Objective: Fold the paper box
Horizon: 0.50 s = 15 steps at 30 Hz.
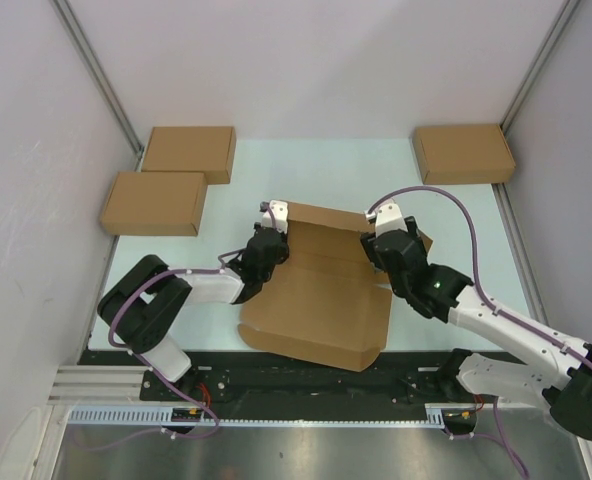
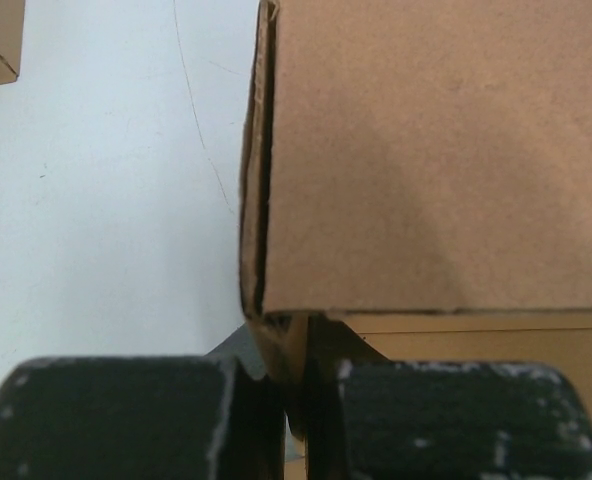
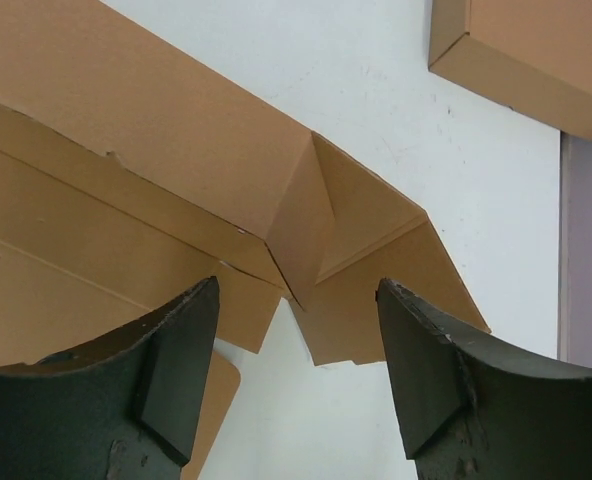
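**Paper box, partly formed.** The paper box (image 1: 316, 300) lay on the table (image 1: 426, 200) at the middle of the near edge, between the two arms. Its far wall stood raised along the crease. The broad panel toward the near edge lay flat and open, its tabs unfolded.

**Left gripper.** The left gripper (image 1: 269, 245) was closed on the left end of the raised wall. In the left wrist view a thin cardboard flap was pinched between its fingers (image 2: 126, 420), directly below a doubled wall edge.

**Right gripper.** The right gripper (image 1: 391, 250) hovered over the far right corner of the box, jaws well apart and holding nothing. In the right wrist view the corner tab, creased inward at an angle, lay between the fingers (image 3: 176, 380) without touching either.

**Judged stage: early to middle.**
- Done, as far as could be seen: the far wall erected and its left end held in place.
- Left to do, by appearance: turning in the right corner tab, raising and locking both side walls, and bringing the flat panel over as a lid.

**Other boxes.** Three compact cardboard boxes showing no flaps lay well apart from the work. The first closed box (image 1: 188, 153) and the second closed box (image 1: 154, 203) overlapped at the far left corner. The third closed box (image 1: 463, 153) lay at the far right corner.
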Motion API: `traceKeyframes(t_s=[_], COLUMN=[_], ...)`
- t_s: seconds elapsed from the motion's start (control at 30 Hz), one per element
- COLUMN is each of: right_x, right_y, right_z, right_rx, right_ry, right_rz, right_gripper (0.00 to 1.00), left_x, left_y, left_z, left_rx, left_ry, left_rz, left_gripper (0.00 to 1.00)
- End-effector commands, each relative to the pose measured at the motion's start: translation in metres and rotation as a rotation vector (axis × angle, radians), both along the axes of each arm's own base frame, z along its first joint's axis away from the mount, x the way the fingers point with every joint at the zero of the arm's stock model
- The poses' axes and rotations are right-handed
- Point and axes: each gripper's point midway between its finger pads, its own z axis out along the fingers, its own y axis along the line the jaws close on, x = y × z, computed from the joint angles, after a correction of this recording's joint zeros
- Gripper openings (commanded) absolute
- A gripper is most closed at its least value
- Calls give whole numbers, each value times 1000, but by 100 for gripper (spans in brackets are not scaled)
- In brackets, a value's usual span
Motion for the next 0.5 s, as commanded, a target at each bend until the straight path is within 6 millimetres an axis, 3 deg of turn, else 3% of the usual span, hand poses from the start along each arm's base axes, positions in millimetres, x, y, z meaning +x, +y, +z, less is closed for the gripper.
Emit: traceKeyframes(t_s=[0.0,0.3,0.47], right_x=[7,25,35], right_y=[1,4,3], right_z=[1,-11,-11], right_rx=[38,11,17], right_ry=[-7,-23,-49], right_rz=[-24,-81,-117], right_gripper=[68,61,52], left_x=[-5,-5,-5], left_y=[-5,-5,-4], left_z=[-1,-1,-2], left_rx=[40,36,40], left_ry=[32,28,28], left_rz=[-62,-67,-63], left_gripper=[0,0,0])
